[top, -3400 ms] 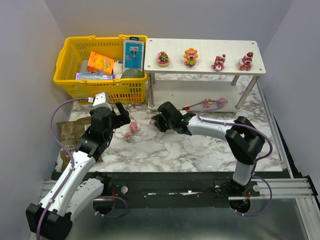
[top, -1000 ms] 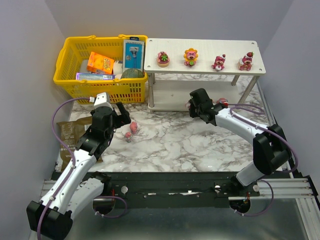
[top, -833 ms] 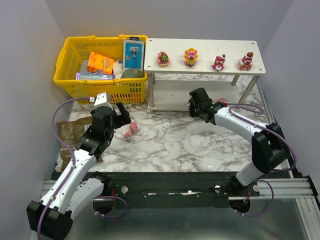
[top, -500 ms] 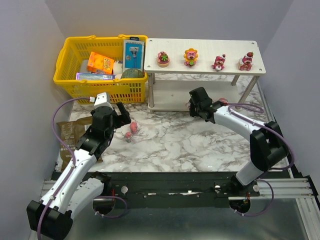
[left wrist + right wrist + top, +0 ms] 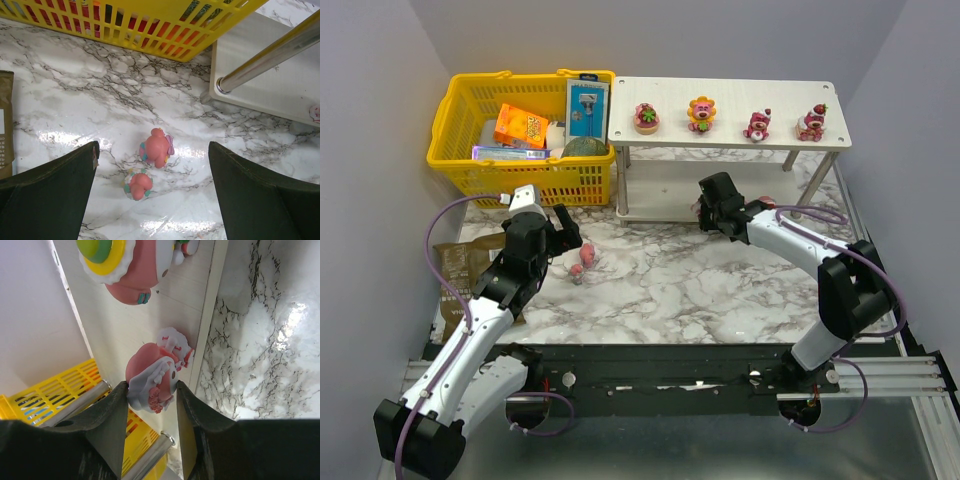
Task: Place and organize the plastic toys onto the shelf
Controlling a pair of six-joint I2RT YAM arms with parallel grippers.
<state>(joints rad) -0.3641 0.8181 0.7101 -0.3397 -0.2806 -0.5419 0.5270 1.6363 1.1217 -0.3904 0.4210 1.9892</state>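
Four plastic toys (image 5: 701, 113) stand in a row on the top board of the shelf (image 5: 730, 92). The shelf sits by the far edge of the desk (image 5: 700, 290), close to the far right corner. Two more toys, one with a yellow and green top (image 5: 117, 267), lie on the low board. The right gripper (image 5: 706, 209) reaches to the front lip of that low board and is squeezed tight on a pink toy (image 5: 152, 372). I cannot tell if this toy touches the board yet. Two little pink toys (image 5: 156, 147) lie side by side on the desk, nearer the left edge, just in front of the yellow basket (image 5: 448, 118) in the far left corner. The left gripper (image 5: 558, 232) hangs over them with its fingers spread wide and nothing in it. A brown packet (image 5: 452, 268) lies by the left edge. I think more than half the job is done. Six toys are on the shelf and one looks about ready to be set down. The two on the desk are left to pick up and put away.
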